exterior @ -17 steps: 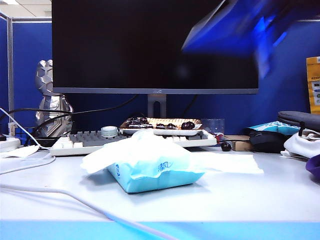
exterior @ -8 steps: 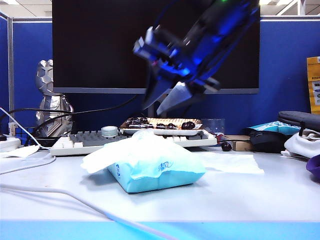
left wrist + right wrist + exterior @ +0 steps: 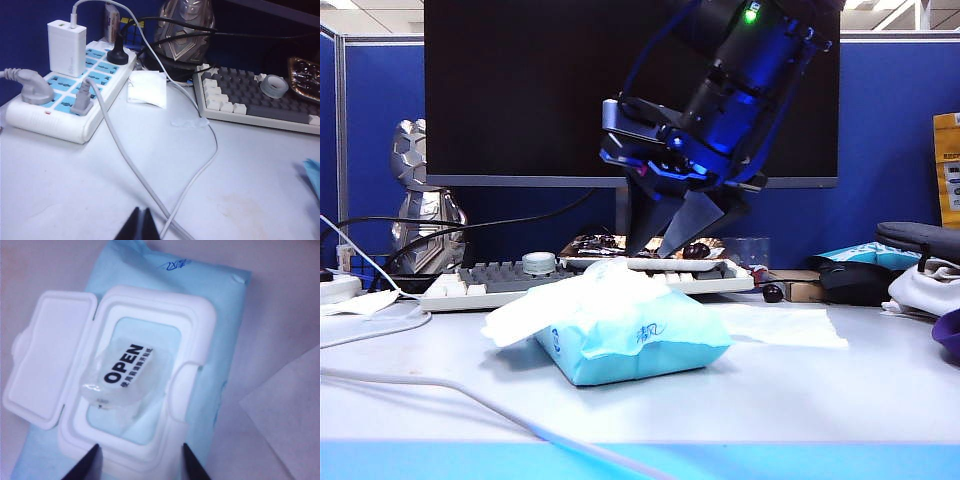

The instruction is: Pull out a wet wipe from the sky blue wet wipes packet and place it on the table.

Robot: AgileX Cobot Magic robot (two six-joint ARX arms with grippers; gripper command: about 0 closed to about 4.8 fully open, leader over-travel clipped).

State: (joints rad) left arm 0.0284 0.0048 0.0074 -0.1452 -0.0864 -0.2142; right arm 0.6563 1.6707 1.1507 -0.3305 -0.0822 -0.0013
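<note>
Right gripper (image 3: 655, 250) hangs half-spread and empty just above the packet (image 3: 630, 345) at frame centre, lid (image 3: 50, 357) open, wipe (image 3: 780, 325) already flat beside it; your fingers may pinch the "OPEN" sticker (image 3: 125, 377) instead; left gripper (image 3: 140, 225) pinched together, idle.

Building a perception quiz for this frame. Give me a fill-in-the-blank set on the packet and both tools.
1. The right tool hangs above the sky blue wet wipes packet with its jaws ____.
2. The packet's white lid is flipped ____.
3. The clear sticker under the lid reads ____.
4. The left tool, over bare table, is ____.

Missing words: open; open; OPEN; shut
</note>
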